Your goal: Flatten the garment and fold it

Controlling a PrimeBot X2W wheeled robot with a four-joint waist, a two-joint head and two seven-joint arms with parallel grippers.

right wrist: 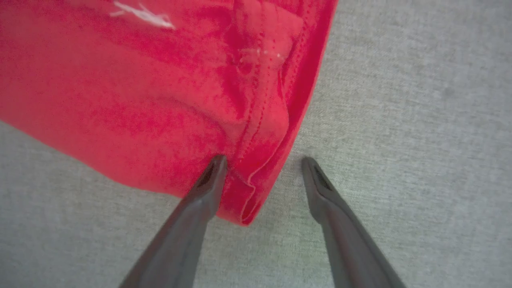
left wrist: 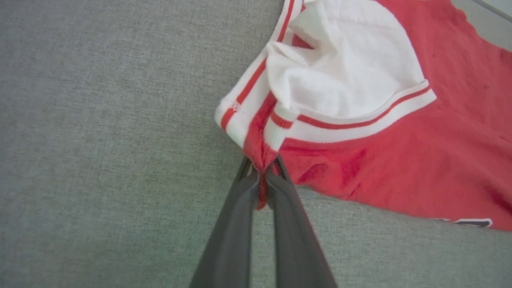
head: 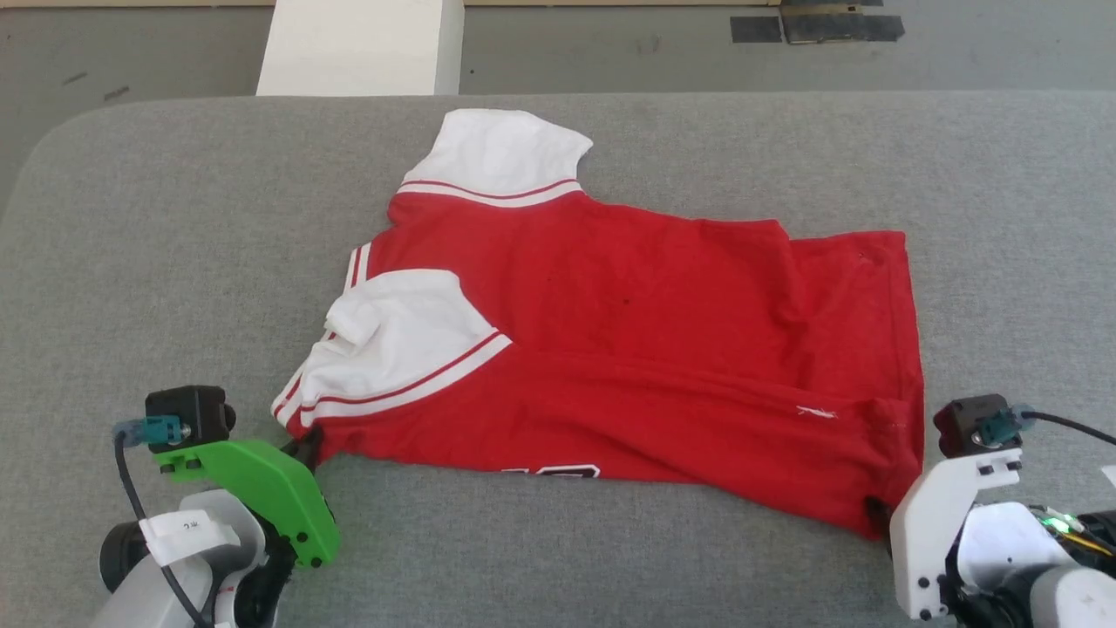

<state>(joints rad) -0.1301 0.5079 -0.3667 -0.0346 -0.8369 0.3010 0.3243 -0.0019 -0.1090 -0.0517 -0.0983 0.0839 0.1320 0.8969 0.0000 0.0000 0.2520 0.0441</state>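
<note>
The red garment (head: 628, 349) lies folded lengthwise across the grey surface, plain red side up, with one white sleeve (head: 497, 153) at the far end and another white sleeve (head: 401, 344) folded over near the left. A strip of black lettering (head: 549, 472) peeks out at its near edge. My left gripper (left wrist: 262, 176) is shut on the red fabric at the garment's (left wrist: 400, 160) near-left corner, just below the striped trim (left wrist: 248, 104). My right gripper (right wrist: 264, 164) is open, its fingers straddling the hem corner of the garment (right wrist: 160, 100) at the near right.
The grey padded surface (head: 174, 262) extends around the garment on all sides, with rounded far corners. Beyond it, a white block (head: 362, 44) stands on the floor, and dark tape marks (head: 819, 26) lie at the far right.
</note>
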